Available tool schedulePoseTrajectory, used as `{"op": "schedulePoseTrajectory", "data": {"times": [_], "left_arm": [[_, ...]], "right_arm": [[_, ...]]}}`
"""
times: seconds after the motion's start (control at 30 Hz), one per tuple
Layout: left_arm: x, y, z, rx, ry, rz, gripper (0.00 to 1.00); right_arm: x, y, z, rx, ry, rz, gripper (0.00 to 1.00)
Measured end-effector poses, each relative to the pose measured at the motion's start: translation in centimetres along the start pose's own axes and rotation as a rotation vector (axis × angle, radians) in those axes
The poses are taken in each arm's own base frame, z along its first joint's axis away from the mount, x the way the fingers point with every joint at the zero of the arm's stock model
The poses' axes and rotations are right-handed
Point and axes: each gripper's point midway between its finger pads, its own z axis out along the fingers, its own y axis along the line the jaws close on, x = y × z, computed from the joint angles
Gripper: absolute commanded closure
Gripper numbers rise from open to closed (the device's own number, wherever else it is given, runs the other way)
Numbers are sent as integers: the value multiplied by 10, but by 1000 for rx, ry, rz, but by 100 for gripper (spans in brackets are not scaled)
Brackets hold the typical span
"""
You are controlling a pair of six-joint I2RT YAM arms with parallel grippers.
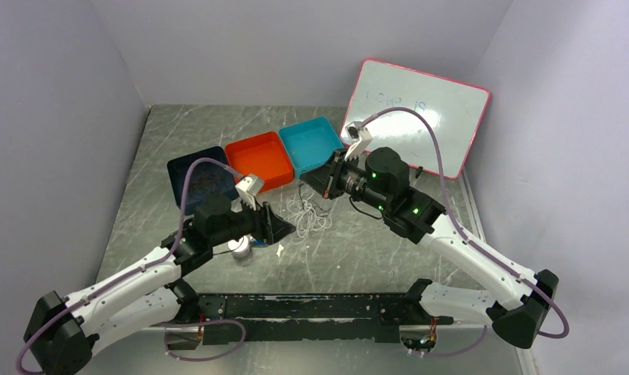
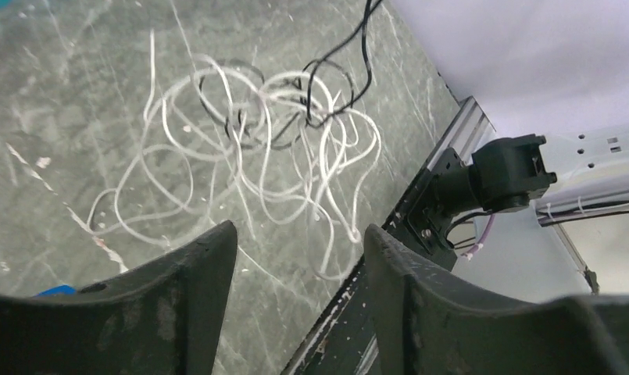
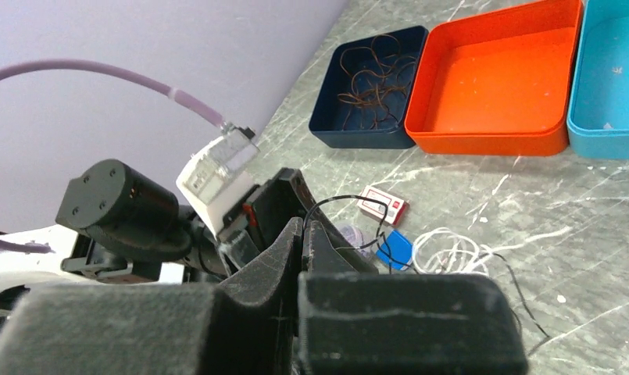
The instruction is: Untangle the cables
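A loose tangle of thin white and black cables (image 1: 308,214) lies on the table between the two arms. In the left wrist view the white loops (image 2: 272,148) spread out ahead of my left gripper (image 2: 301,230), which is open just short of them with nothing between its fingers. A black cable (image 2: 363,55) runs up and away from the tangle. My right gripper (image 3: 304,224) is shut on a thin black cable (image 3: 350,198) that arcs out of its tips and drops toward the white loops (image 3: 445,247). From above, the right gripper (image 1: 309,182) hangs beyond the tangle and the left gripper (image 1: 286,228) is beside it.
Three bins stand in a row behind the tangle: navy (image 1: 187,170) holding thin brown loops, orange (image 1: 260,160), teal (image 1: 311,144). A whiteboard (image 1: 416,113) leans at the back right. A small red-and-white item (image 3: 381,205) and a blue piece (image 3: 395,250) lie by the cables. A black rail (image 1: 311,306) lines the near edge.
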Motion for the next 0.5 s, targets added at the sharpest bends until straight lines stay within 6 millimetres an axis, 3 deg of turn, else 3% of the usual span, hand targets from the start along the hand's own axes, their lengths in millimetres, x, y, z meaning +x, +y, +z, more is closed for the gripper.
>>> {"op": "schedulePoseTrajectory", "data": {"times": [0.17,0.27,0.5], "left_arm": [[15,-4,11,-10,38,-1,77],[21,0,15,-31,51,-3,89],[15,5,17,-73,32,3,93]], "right_arm": [[-1,-1,0,5,-3,1,100],[-1,-2,0,11,-7,0,100],[4,-12,-5,48,-12,-6,100]]}}
